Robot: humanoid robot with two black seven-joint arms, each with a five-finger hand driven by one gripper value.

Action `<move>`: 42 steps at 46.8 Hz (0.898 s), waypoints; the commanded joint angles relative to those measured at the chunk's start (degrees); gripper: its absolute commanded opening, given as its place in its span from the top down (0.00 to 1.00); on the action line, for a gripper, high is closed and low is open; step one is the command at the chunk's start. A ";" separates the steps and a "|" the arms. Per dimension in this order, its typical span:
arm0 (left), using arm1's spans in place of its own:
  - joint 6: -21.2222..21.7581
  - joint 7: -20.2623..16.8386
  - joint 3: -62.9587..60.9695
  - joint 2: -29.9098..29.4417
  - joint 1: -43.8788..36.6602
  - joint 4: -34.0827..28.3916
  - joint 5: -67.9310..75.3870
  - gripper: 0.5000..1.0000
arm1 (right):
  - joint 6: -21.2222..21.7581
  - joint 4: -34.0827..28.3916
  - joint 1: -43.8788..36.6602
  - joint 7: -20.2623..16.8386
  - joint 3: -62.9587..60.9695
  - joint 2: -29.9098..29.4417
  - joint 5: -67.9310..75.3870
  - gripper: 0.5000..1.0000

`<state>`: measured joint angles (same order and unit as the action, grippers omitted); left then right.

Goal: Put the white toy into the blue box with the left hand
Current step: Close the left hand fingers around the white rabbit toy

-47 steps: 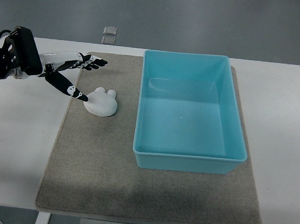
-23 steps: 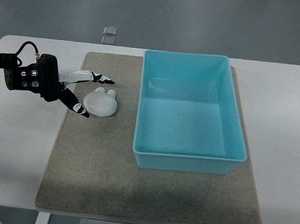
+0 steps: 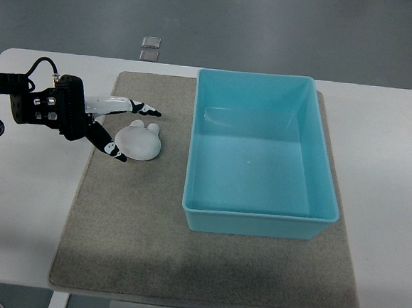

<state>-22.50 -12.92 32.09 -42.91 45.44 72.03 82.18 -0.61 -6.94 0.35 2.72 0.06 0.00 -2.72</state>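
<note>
A white rabbit-shaped toy (image 3: pixel 140 141) lies on the grey mat (image 3: pixel 129 226), left of the blue box (image 3: pixel 263 155). My left hand (image 3: pixel 126 130) reaches in from the left edge, low over the mat. Its fingers (image 3: pixel 144 109) are spread, with the upper ones just behind the toy and the thumb (image 3: pixel 112 149) at the toy's near left side. The hand brackets the toy without closing on it. The blue box is an open, empty plastic bin standing on the mat's right half. The right arm does not show.
The mat lies on a white table (image 3: pixel 23 204). Two small clear squares (image 3: pixel 150 47) lie on the floor beyond the table's far edge. A black cable loops above my left wrist (image 3: pixel 38 66).
My left hand swung down and lowered from above the toy's left, then edged slightly right, so its fingers now sit on both sides of the toy. The toy has not moved.
</note>
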 commanded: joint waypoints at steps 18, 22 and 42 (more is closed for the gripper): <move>0.00 0.09 -0.45 2.13 0.44 -1.45 0.70 0.02 | -0.01 0.00 0.00 0.00 0.03 0.00 0.00 0.13; 0.09 0.09 -0.45 2.83 1.14 -1.80 3.07 0.02 | -0.01 0.00 0.00 0.00 -0.06 0.00 0.00 0.13; 0.00 0.09 -0.63 4.06 1.76 -1.80 7.38 0.13 | -0.01 0.00 0.00 0.00 0.03 0.00 0.00 0.13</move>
<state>-22.41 -12.77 31.62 -38.82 47.11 70.13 88.56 -0.61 -6.94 0.36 2.72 0.04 0.00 -2.72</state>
